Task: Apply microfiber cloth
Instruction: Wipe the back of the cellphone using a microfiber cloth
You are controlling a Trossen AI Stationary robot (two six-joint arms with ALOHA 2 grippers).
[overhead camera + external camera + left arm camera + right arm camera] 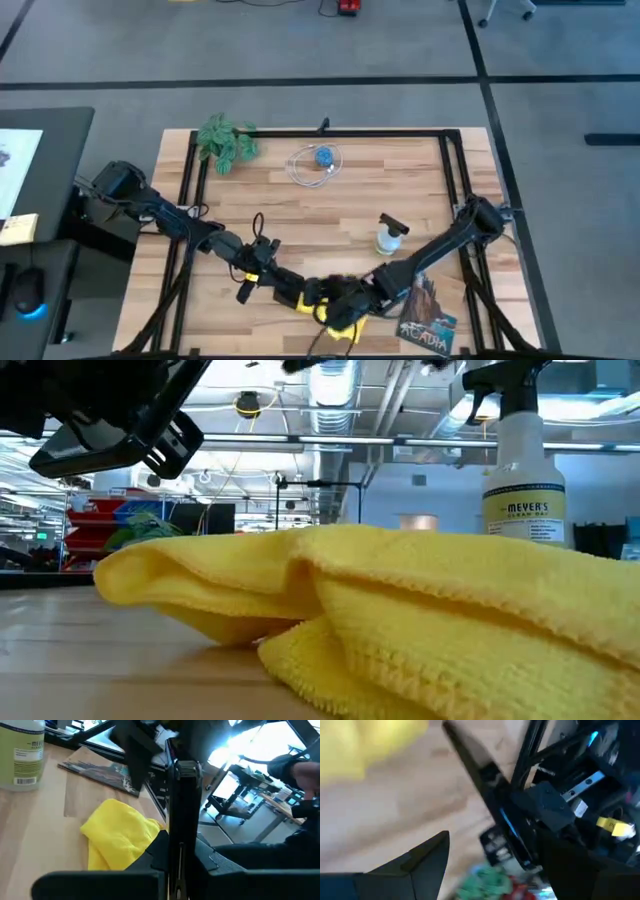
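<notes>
The microfiber cloth lies crumpled at the near edge of the surface, between the two arms where they meet. The right tool sits just beside it, nearer than the left tool, which stands a little to the cloth's left, apparently closed with nothing between its fingers. Whether the right tool is apart or together I cannot tell.

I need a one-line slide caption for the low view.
Crumpled yellow microfiber cloth on the wooden table, a Meyer's spray bottle standing behind it.
</notes>
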